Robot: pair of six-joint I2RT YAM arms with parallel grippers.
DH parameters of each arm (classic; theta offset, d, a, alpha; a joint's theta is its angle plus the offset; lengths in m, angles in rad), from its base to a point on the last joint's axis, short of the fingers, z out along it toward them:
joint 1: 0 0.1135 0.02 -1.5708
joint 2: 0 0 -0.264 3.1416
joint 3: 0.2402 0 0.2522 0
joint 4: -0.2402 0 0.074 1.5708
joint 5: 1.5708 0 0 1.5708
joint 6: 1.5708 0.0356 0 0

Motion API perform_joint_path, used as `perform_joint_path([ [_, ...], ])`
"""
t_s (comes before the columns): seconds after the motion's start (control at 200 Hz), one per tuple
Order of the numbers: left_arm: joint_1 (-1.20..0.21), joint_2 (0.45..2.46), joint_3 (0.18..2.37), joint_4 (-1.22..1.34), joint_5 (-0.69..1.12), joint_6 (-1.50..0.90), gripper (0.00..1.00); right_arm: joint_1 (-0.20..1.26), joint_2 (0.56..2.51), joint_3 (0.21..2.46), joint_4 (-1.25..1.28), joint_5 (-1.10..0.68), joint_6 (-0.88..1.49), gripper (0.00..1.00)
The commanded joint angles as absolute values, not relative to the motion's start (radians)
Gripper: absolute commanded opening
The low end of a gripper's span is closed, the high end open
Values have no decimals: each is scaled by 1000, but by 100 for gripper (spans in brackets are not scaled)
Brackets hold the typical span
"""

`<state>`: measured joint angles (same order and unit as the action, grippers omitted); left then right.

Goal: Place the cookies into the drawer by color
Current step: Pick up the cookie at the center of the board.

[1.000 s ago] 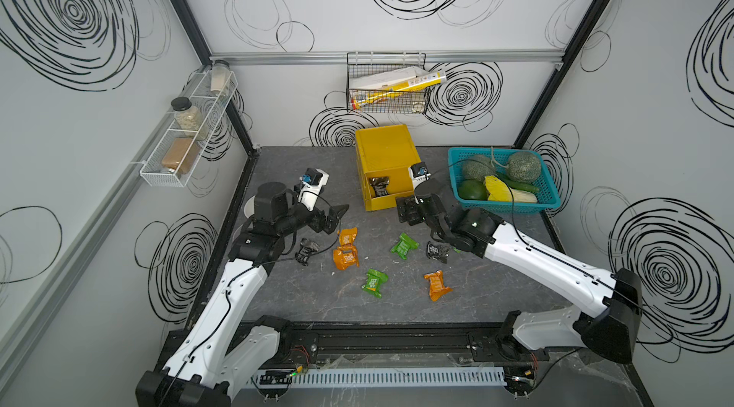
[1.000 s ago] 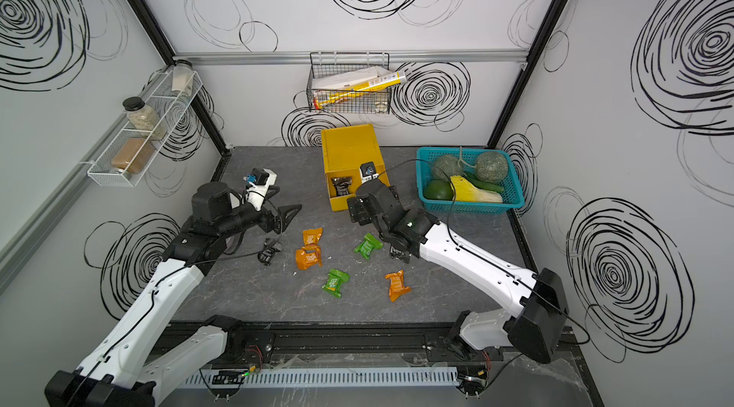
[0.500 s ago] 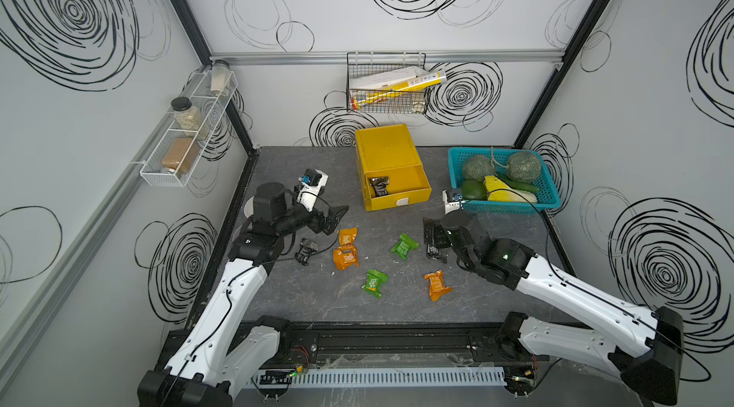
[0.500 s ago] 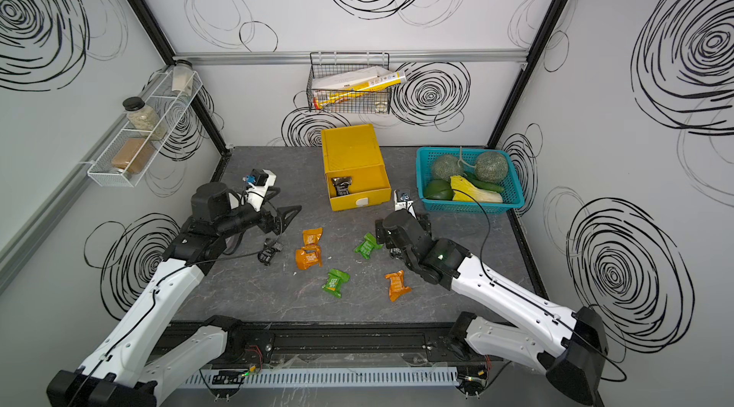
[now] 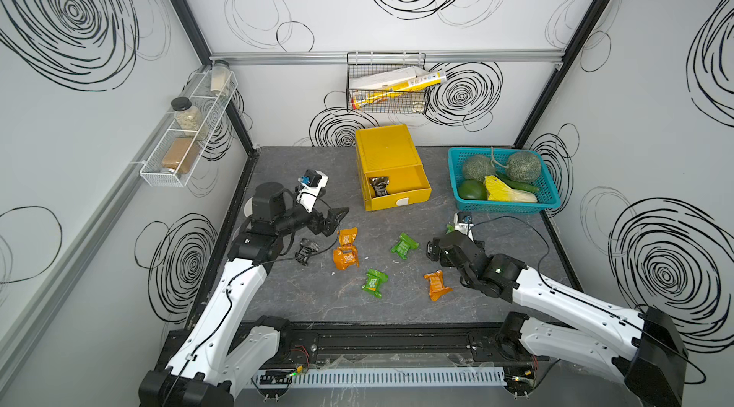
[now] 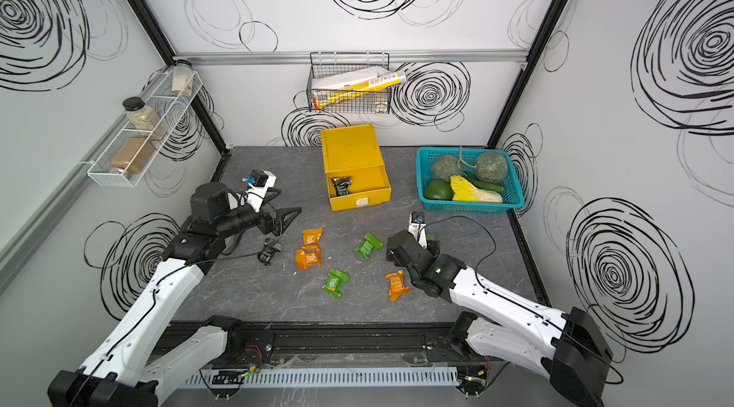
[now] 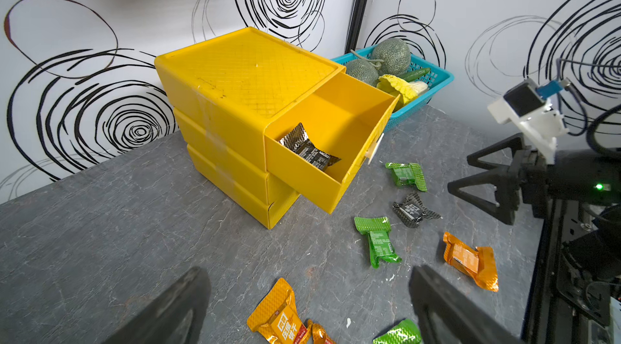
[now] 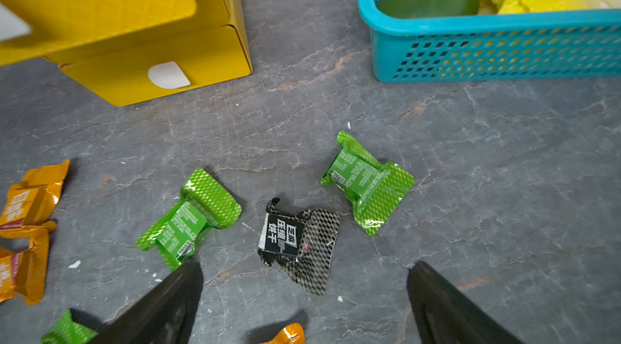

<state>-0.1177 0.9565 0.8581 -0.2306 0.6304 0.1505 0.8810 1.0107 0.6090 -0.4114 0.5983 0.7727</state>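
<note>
Hovering above the black foil cookie packet (image 8: 295, 241) on the table (image 8: 470, 157), your right gripper (image 8: 302, 271) has fingers spread wide, as has your left gripper (image 7: 309, 273). Another black packet (image 5: 379, 185) lies in the open top drawer (image 5: 409, 180) of the yellow plastic chest (image 5: 385, 146).

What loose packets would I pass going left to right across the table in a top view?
In order: black packet, two orange packets close together, nearer green packet, farther green packet, lone orange packet.
</note>
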Motion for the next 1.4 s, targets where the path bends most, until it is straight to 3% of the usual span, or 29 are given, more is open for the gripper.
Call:
perform_joint_path([
  [0.0, -110, 954, 851, -192, 654, 165, 99, 870, 1043, 580, -344, 592, 811, 99],
  [0.3, -130, 952, 844, -184, 649, 168, 99, 810, 1164, 511, -166, 538, 779, 90],
  [0.836, -141, 948, 845, -193, 638, 176, 99, 768, 1415, 586, -51, 500, 707, 86],
  [1.397, -140, 943, 846, -197, 634, 184, 99, 739, 1561, 578, 24, 407, 693, 64],
])
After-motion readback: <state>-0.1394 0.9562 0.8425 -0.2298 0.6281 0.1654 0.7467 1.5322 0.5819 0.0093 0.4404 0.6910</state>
